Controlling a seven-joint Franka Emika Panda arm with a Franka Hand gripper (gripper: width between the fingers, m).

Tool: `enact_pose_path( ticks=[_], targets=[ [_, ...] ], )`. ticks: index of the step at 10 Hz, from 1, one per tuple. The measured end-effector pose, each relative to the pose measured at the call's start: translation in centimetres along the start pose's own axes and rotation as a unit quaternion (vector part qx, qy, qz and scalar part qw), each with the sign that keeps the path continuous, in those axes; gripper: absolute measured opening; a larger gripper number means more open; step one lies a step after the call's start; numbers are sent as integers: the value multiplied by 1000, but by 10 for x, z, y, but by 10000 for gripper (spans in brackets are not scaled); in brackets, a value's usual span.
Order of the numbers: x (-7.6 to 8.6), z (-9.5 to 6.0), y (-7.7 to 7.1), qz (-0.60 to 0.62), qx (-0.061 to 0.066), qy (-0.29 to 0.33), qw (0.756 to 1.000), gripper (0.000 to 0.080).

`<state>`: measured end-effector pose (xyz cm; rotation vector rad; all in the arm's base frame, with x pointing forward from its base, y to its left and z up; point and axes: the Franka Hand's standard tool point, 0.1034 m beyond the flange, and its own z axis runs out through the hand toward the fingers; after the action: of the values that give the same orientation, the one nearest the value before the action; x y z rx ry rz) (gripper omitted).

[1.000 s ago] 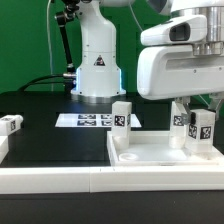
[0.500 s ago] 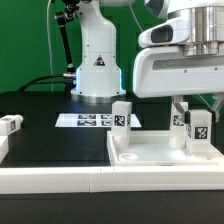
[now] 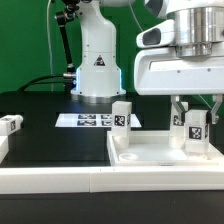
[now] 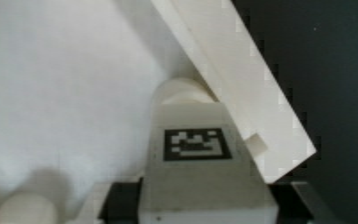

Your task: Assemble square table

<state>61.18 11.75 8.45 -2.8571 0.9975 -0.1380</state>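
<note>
White slab (image 3: 150, 150) bears a free leg (image 3: 122, 116); jaws grip a second leg (image 3: 197, 128)

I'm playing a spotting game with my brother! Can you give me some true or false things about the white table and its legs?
1. The jaws hold a white leg upright. True.
2. A second leg stands on the square tabletop. True.
3. Every leg is on the tabletop. False: a loose leg lies apart on the black table, at the exterior view's left edge.
4. The marker board rests on the tabletop. False: it lies flat on the black table.
</note>
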Motion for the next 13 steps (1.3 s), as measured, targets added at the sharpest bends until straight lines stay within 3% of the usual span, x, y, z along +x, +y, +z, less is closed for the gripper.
enact_pose_path(
  ticks=[4,8,10,13],
  targets=[
    [-4,1,-2,185,-2,-5,983,290],
    [-4,1,-2,196,-2,-5,981,315],
    [-6,4,-1,157,-3,-6,988,583],
    [-7,4,-3,-6,-4,-6,1000,636]
  ],
)
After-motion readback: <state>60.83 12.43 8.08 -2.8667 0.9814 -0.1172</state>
